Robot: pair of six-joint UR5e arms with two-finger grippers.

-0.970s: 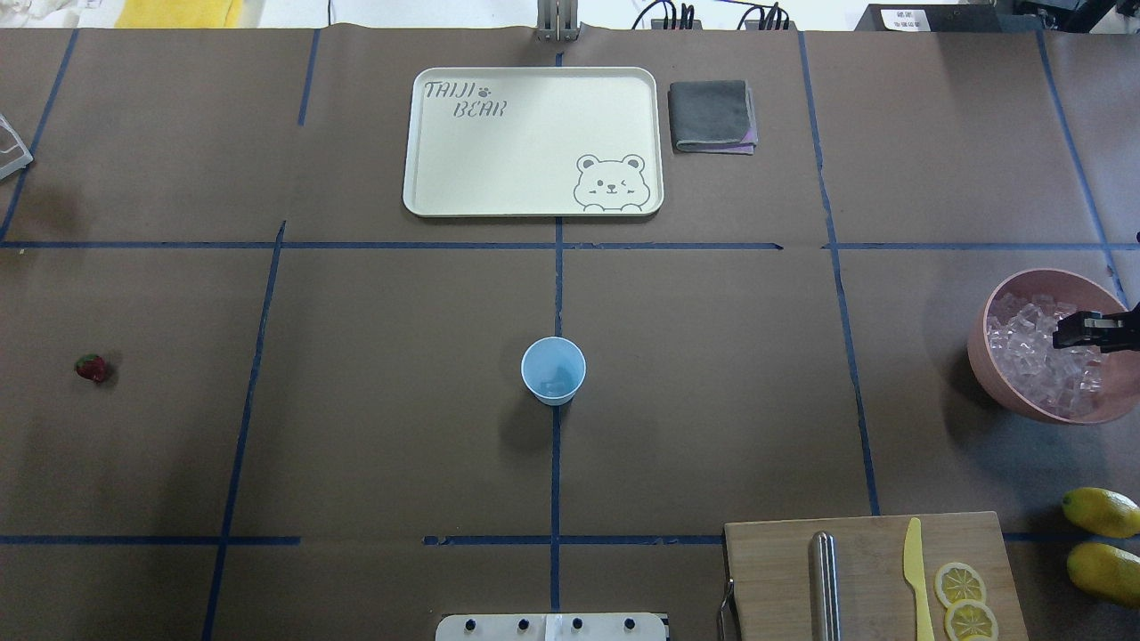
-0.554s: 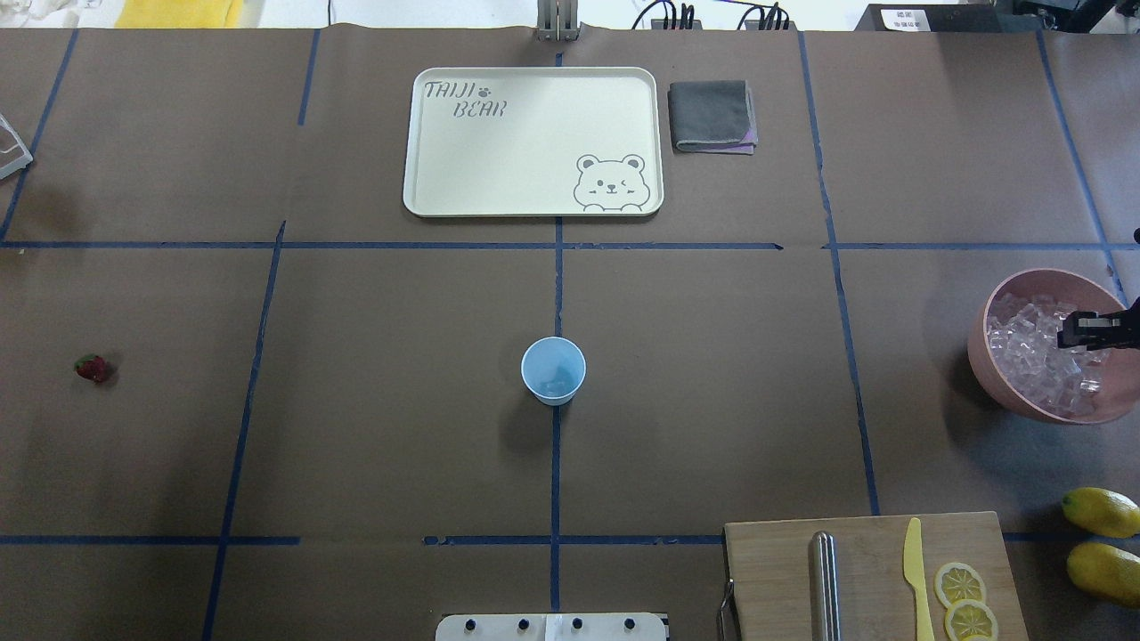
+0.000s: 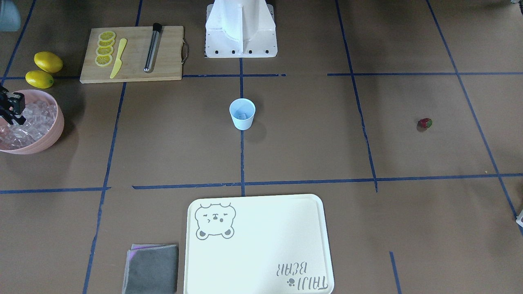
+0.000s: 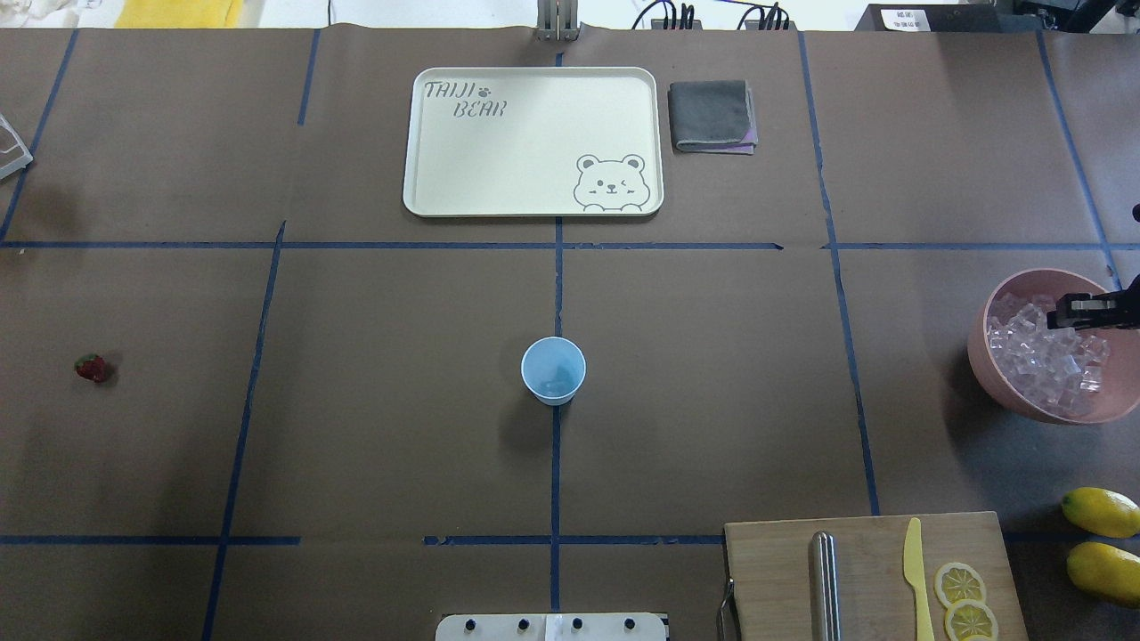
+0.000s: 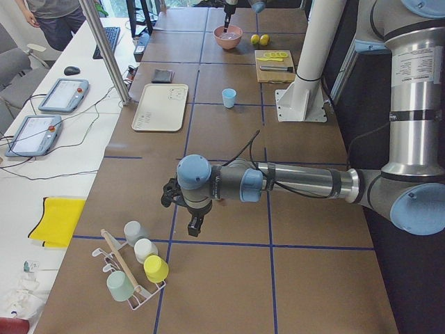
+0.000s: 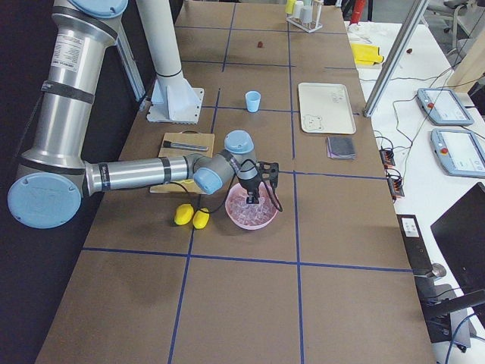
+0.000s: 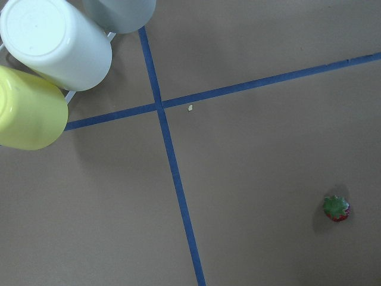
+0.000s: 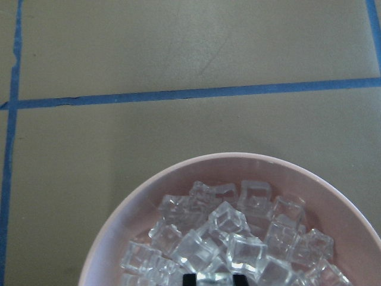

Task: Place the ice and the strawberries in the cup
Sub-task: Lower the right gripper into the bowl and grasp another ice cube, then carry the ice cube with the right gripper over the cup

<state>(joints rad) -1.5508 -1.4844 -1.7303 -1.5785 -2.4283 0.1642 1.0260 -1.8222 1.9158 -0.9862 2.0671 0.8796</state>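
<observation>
Tray [image 4: 534, 151], cloth [image 4: 711, 114], lemons [image 4: 1101, 511], cutting board [image 4: 770, 570].

Pale blue cup [image 4: 553, 370] upright mid-table, clear ice cubes [image 4: 1038, 356] heaped in pink bowl [image 4: 982, 369], red strawberry [image 4: 90, 367] lying apart

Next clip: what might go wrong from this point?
The right gripper hangs over the piled ice in the pink bowl; slick cubes may slip from its grip. The cup stands far off and is small, so a cube might drop on the way or miss its rim.
</observation>
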